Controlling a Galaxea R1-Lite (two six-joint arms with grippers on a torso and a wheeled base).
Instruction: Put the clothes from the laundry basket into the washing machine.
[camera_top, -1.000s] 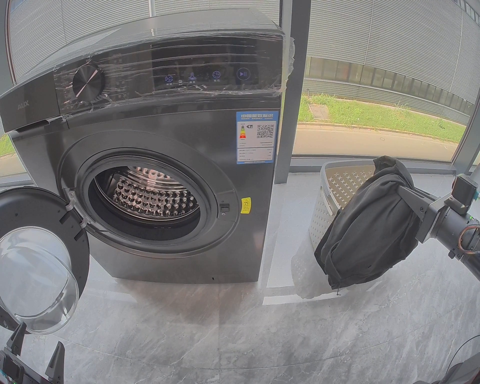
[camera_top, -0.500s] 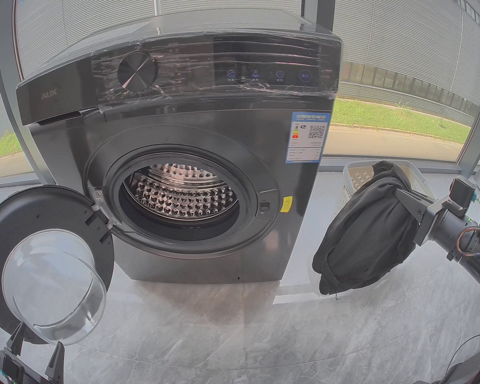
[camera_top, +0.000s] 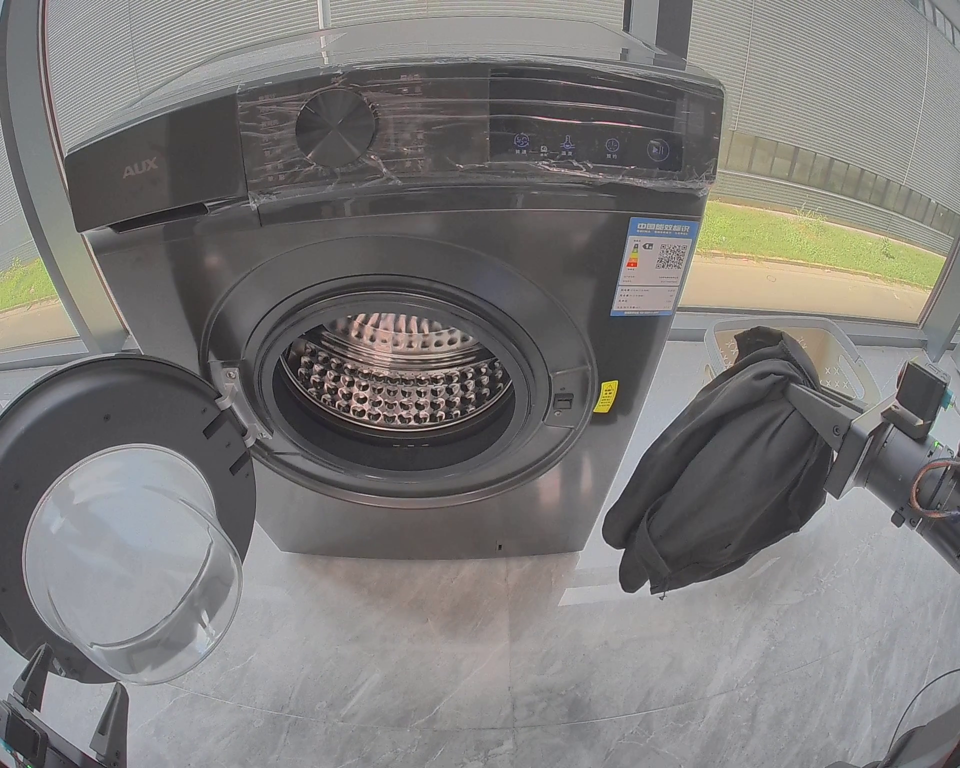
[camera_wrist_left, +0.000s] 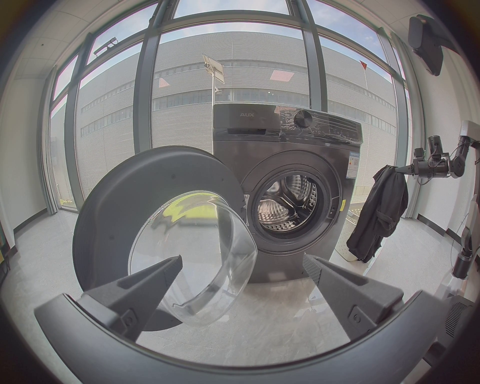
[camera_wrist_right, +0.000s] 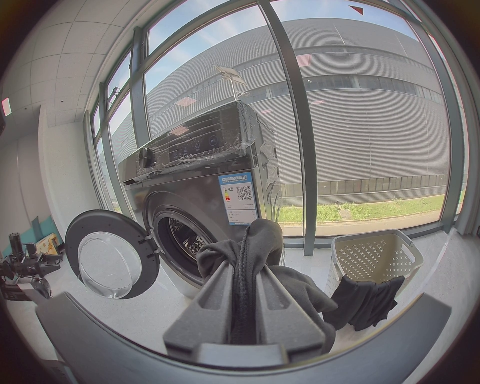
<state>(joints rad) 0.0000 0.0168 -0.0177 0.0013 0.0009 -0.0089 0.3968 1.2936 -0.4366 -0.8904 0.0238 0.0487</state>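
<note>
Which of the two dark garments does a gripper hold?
The larger garment, clamped in the right gripper; the smaller garment drapes over the laundry basket.

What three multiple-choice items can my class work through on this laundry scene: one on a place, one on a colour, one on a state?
1. Where is the dark garment?
A) hanging from the right gripper, beside the washing machine
B) inside the drum
C) spread flat on the floor

2. What colour is the laundry basket?
A) red
B) blue
C) off-white

3. How does the washing machine's door stand?
A) shut
B) swung open to the robot's left
C) taken off and laid flat

Answers:
1 A: the gripper's fingers are shut on the cloth, which hangs beside the machine.
2 C: its perforated walls are off-white.
3 B: the round opening is uncovered and the door stands hinged aside.
</note>
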